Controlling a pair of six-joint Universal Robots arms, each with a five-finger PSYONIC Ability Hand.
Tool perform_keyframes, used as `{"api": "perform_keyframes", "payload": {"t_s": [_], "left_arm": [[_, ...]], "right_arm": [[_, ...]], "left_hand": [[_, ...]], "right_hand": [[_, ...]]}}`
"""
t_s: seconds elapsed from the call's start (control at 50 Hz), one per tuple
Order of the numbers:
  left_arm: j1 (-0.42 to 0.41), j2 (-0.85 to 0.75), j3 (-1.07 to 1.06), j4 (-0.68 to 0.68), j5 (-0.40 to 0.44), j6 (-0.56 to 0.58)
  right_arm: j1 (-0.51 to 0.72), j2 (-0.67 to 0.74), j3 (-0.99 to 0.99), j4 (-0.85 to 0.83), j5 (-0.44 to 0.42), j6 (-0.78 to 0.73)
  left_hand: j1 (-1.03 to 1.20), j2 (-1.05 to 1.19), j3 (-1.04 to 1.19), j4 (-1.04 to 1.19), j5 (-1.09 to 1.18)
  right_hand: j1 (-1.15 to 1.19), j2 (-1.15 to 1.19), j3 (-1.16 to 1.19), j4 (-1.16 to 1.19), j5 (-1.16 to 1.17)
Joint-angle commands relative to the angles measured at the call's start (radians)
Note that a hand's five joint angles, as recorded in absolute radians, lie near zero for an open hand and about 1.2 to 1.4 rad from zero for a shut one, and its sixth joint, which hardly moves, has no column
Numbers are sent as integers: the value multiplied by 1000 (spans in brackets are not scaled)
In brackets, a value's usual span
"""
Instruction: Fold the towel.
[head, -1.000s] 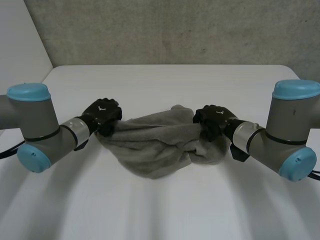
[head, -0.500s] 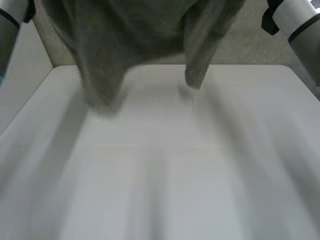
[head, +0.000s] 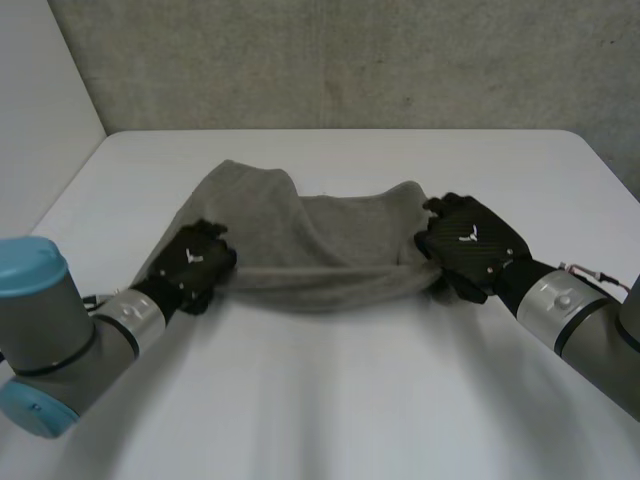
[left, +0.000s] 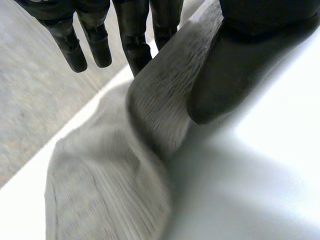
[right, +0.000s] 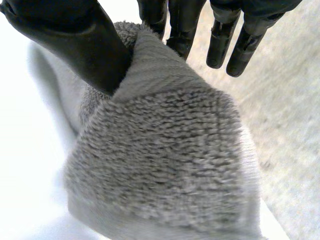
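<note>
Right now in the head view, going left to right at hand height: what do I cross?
left arm → left hand pinching the towel → towel → right hand pinching it too → right arm

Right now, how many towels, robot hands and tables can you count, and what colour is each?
grey towel: 1
black hands: 2, the left hand and the right hand, each holding an end of the towel
white table: 1
Total: 4
</note>
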Motion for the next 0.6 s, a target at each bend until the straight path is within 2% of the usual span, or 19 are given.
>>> {"api": "perform_keyframes", "payload": {"t_s": [0.02,0.12,0.44,0.54,0.58,0.6], "left_arm": [[-1,-65,8,8,-80,96],[-1,-77,25,31,-135,88],[-7,-89,62,125,-143,-15],[-7,-124,95,113,-143,-23],[-7,-134,100,108,-142,-23],[-7,-137,99,99,-140,-21]], "right_arm": [[-36,19,-14,47,31,8],[-57,15,-19,53,31,11],[-62,13,-22,93,35,25],[-80,11,-28,93,39,75],[-86,11,-43,93,57,168],[-86,11,-44,93,58,169]], "left_hand": [[-99,-103,-58,-66,-107],[-260,-264,-58,-66,-268],[-237,-241,-58,-66,-245],[-237,-241,-58,-66,-245],[-237,-241,-58,-66,-245],[-237,-241,-58,-66,-245]], "right_hand": [[84,94,-53,-76,65],[84,94,-53,-76,65],[84,94,-53,-76,65],[84,94,-53,-76,65],[84,94,-53,-76,65],[84,94,-53,-76,65]]}}
